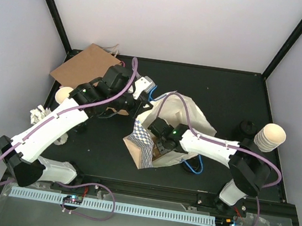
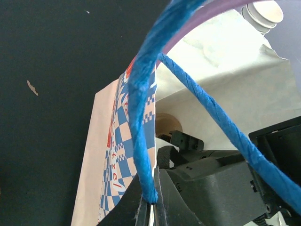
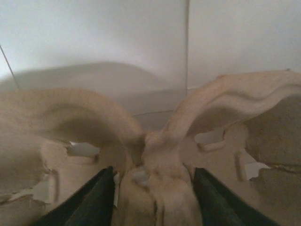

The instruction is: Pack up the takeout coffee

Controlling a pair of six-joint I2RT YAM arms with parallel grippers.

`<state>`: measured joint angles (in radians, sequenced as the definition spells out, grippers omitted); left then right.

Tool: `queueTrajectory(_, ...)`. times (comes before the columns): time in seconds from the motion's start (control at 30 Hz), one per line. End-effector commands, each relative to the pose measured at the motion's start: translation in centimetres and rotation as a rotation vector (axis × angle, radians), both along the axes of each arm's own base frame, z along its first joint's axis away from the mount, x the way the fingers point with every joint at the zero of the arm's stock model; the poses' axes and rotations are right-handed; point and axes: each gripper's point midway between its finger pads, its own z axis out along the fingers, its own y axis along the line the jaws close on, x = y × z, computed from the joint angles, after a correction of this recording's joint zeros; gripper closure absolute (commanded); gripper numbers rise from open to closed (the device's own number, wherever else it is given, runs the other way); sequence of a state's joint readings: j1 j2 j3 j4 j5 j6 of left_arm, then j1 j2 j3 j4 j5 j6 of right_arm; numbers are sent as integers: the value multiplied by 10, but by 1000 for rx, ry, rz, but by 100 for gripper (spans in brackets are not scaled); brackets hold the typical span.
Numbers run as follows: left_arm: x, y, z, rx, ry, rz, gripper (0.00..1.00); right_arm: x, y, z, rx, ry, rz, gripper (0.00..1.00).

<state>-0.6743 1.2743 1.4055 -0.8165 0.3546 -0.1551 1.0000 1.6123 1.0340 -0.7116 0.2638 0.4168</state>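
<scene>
The blue-and-white checked paper bag [image 1: 142, 146] stands open mid-table, its white inside showing. My left gripper [image 1: 139, 105] is shut on the bag's blue cord handle [image 2: 141, 94], pinched at the fingertips [image 2: 151, 200], and holds it up. My right gripper [image 1: 161, 142] reaches down inside the bag. In the right wrist view its fingers [image 3: 153, 188] straddle the central ridge of a beige moulded pulp cup carrier [image 3: 160, 141]. No lidded coffee cup shows in the bag. A black lid [image 1: 246, 127] lies beside a stack of cream cups [image 1: 270, 137] at the right.
A brown cardboard sheet [image 1: 85, 62] lies at the back left, with a cream cup [image 1: 63, 95] and crumpled paper [image 1: 39, 114] near the left arm. The bag's other blue handle [image 1: 197, 165] hangs by its front right. Black frame posts bound the table.
</scene>
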Motion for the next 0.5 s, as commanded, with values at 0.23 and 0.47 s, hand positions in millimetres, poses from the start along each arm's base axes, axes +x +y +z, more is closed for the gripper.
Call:
queueTrajectory(0.23,-1,-2,33,-53,-102,-38,98,-3,3,40,21,-3,33,0)
queueTrajectory(0.47,-3,-3,34,-38,-140,-74,98,-6,10,103,31,-97,106,0)
